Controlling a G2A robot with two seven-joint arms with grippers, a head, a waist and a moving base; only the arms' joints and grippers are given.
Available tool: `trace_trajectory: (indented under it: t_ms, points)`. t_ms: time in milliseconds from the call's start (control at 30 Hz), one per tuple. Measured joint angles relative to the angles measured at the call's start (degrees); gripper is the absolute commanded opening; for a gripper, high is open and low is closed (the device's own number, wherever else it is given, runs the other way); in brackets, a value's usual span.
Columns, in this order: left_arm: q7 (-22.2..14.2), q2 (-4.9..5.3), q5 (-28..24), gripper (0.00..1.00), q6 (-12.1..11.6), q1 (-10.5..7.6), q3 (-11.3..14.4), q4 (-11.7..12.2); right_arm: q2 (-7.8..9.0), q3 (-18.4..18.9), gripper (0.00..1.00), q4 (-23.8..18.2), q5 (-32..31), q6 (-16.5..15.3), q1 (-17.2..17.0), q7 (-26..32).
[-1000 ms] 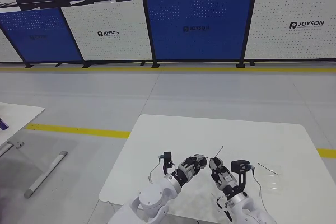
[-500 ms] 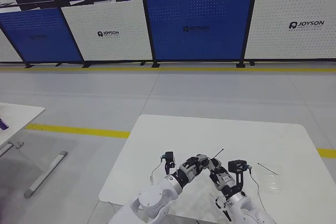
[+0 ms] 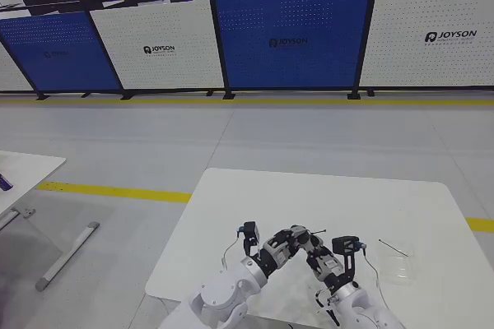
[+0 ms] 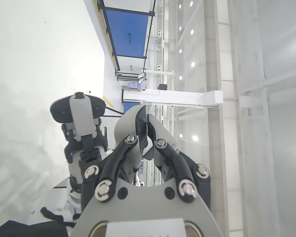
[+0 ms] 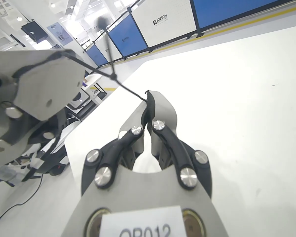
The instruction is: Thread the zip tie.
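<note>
Top view, table: the white table (image 3: 313, 193), with both arms in over its near edge.
Top view, grippers: the left gripper (image 3: 296, 237) comes in from the left and sits nose to nose with the right gripper (image 3: 313, 243), tips all but meeting.
Top view, zip tie: the zip tie (image 3: 318, 231) is a thin black line at the two tips, its free end poking out to the right.
Top view, extras: a clear bag (image 3: 398, 269) lies flat to the right of the arms, with a thin black strip (image 3: 393, 246) just by its far edge.
Left wrist view, jaws: the left gripper (image 4: 145, 117) is pinched tight, with a sliver of black strap caught right at the tips.
Right wrist view, jaws: the right gripper (image 5: 148, 99) is closed down to nothing, clamping one end of the strap at its fingertips.
Right wrist view, zip tie: from those tips the strap runs taut through the air, above the table, across to the left gripper. Midway it passes a small head, and a second length rises from there, blurred at its top.
</note>
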Motion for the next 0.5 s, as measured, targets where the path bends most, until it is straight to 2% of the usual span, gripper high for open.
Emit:
trace_trajectory:
  t_ms: [500]
  points:
    - [-1.4, 0.26, 0.1, 0.0, -0.6, 0.82, -0.5, -1.8, -0.01, -0.5, 0.0, 2.4, 0.8, -0.7, 0.7, -0.5]
